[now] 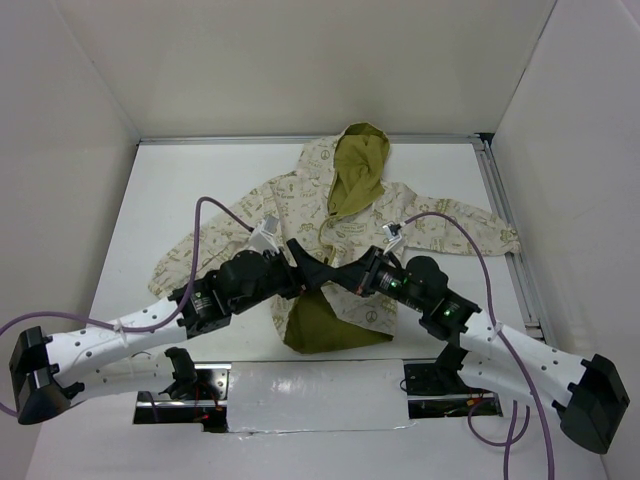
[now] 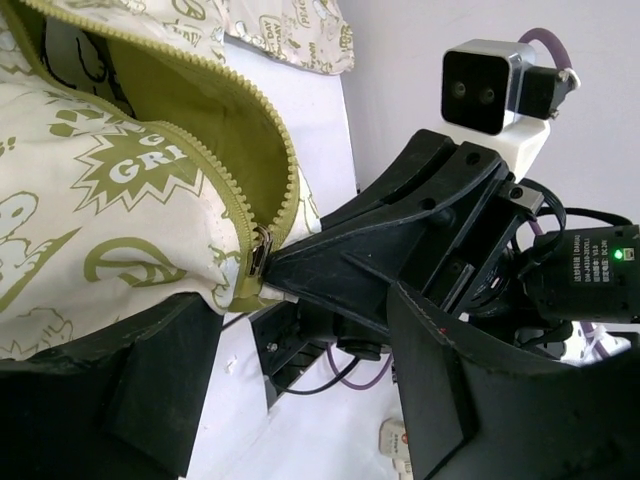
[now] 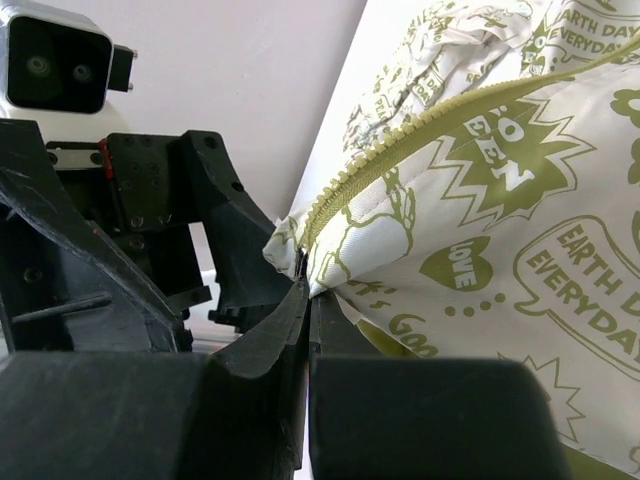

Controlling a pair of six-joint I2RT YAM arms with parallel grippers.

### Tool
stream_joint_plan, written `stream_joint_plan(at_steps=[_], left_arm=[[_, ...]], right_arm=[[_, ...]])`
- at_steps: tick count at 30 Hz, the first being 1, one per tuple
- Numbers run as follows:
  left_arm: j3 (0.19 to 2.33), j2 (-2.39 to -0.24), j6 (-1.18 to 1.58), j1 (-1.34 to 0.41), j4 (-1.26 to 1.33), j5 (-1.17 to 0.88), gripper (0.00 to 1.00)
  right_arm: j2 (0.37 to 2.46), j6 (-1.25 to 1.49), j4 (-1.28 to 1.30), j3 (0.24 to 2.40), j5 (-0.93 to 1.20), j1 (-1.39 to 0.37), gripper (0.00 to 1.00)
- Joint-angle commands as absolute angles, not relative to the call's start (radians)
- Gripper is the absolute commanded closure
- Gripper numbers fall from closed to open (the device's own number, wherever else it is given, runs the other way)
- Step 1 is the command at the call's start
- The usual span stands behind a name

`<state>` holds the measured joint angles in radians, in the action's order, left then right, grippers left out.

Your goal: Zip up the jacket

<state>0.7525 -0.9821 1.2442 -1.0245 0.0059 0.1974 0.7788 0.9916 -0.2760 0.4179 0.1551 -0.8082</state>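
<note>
Since the jacket (image 1: 330, 215), laid at the middle of the table (image 1: 180, 190), is judged soft, light and easily bunched, its lower zip edge (image 3: 330, 205) is pinched by the pressed-together right gripper (image 3: 305, 292), while the slider (image 2: 262, 255), judged the firmest hold, is flanked by the spread left gripper (image 1: 305, 262).

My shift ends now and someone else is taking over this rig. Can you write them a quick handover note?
Left hand: open, jaws either side of the zipper slider, not gripping it.
Right hand: shut on the jacket edge right by the slider.
The jacket lies front up on the table, hood at the far end.
Done: slider sits low on the zipper, fabric beside it pinched.
To do: teeth above the slider are apart; probably grip the slider and draw it toward the hood.
</note>
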Motion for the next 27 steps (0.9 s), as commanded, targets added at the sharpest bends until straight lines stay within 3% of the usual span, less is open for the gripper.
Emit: stream_joint_plan(at_steps=[1,11,17,22,23,27], left_arm=[[0.747,-0.962,1.181,-1.023,0.152,0.180,0.25],[0.719,-0.953,1.164,-1.009,0.204,0.149,0.48],[0.712,-0.931,1.166,-1.008,0.189,0.170,0.75],[0.710,-0.928,1.144,-1.009,0.186,0.170,0.86],[0.719,-0.928,1.135,-1.009,0.178,0.176,0.94],[0.724,-0.930,1.097,-1.009,0.184,0.178,1.00]], right_arm=[[0.790,1.011,-0.333,0.477,0.181,-0.808,1.00],[0.801,1.057,-0.331,0.492,0.233,-0.798,1.00],[0.818,1.078,-0.319,0.485,0.248,-0.796,1.00],[0.818,1.078,-0.316,0.495,0.252,-0.793,1.00],[0.816,1.075,-0.311,0.499,0.255,-0.792,1.00],[0.819,1.065,-0.305,0.500,0.270,-0.793,1.00]])
